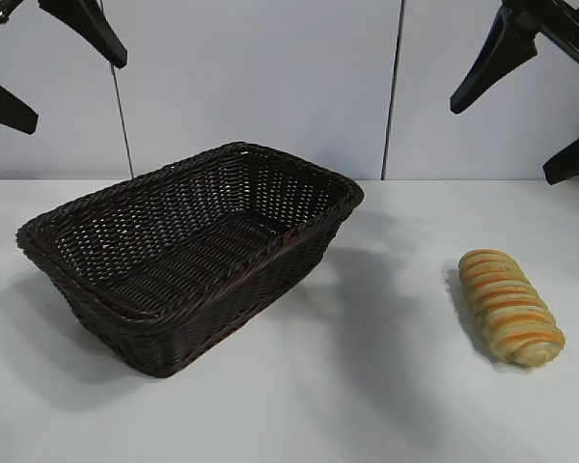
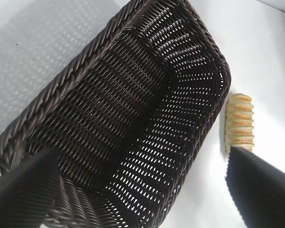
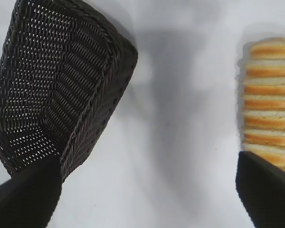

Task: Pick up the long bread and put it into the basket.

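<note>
The long bread, a golden-tan loaf with orange-brown ridged stripes, lies on the white table at the right, apart from the basket. The dark brown wicker basket stands left of centre and holds nothing. My left gripper hangs open high above the basket's left end, with nothing between its fingers. My right gripper hangs open high at the upper right, above and behind the bread. The left wrist view looks down into the basket with the bread beyond it. The right wrist view shows the bread and the basket.
White table runs from the basket to the front edge and between basket and bread. A pale wall with two vertical seams stands behind.
</note>
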Robot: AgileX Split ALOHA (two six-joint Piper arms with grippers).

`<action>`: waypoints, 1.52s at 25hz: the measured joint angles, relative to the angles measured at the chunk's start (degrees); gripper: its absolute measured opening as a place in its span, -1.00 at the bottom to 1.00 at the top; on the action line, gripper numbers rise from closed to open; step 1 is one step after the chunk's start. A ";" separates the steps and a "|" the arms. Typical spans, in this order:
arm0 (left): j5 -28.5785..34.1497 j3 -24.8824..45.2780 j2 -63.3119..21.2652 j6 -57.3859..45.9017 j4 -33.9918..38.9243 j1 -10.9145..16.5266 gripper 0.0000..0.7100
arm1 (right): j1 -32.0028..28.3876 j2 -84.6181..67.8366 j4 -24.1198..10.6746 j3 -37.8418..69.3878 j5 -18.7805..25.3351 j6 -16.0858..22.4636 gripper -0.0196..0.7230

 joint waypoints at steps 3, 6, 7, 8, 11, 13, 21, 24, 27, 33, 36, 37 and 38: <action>-0.45 0.00 0.00 0.00 0.00 0.00 0.93 | 0.00 0.00 -0.05 0.00 0.00 0.00 0.92; -0.45 0.00 0.00 0.00 0.00 0.00 0.93 | 0.00 0.00 -0.05 0.00 0.00 0.00 0.92; -0.45 0.00 0.00 0.00 0.00 0.00 0.93 | 0.00 0.00 -0.05 0.00 0.00 0.00 0.92; -0.45 0.00 0.00 0.00 0.00 0.00 0.93 | 0.00 0.00 -0.05 0.00 0.00 0.00 0.92; -0.45 0.00 0.00 0.00 0.00 0.00 0.93 | 0.00 0.00 -0.05 0.00 0.00 0.00 0.92; -0.45 0.00 0.00 0.00 -0.05 0.00 0.93 | 0.00 0.00 -0.06 0.00 0.00 0.00 0.92; -1.79 0.00 0.00 0.00 -0.11 0.00 0.93 | 0.00 0.00 -0.06 0.00 0.00 0.00 0.92; -2.39 0.00 0.00 0.00 -0.47 0.00 0.93 | 0.00 0.00 -0.06 0.00 0.00 0.00 0.92; 0.23 -0.20 0.00 -0.53 -0.44 0.24 0.93 | 0.00 0.00 -0.11 0.00 0.00 0.00 0.92; -0.93 5.34 -3.57 -13.39 8.04 -1.18 0.93 | 0.00 0.00 -0.11 0.00 0.13 -0.18 0.92; -5.14 10.47 -6.27 -21.58 12.84 -4.06 0.93 | 0.00 0.00 -0.11 0.00 0.17 -0.43 0.92; -6.10 12.10 -6.58 -23.22 13.69 -5.03 0.93 | 0.00 0.00 -0.11 0.00 0.17 -0.59 0.92; -7.42 13.47 -6.57 -24.93 14.62 -6.06 0.93 | 0.00 0.00 -0.11 0.00 0.17 -0.58 0.92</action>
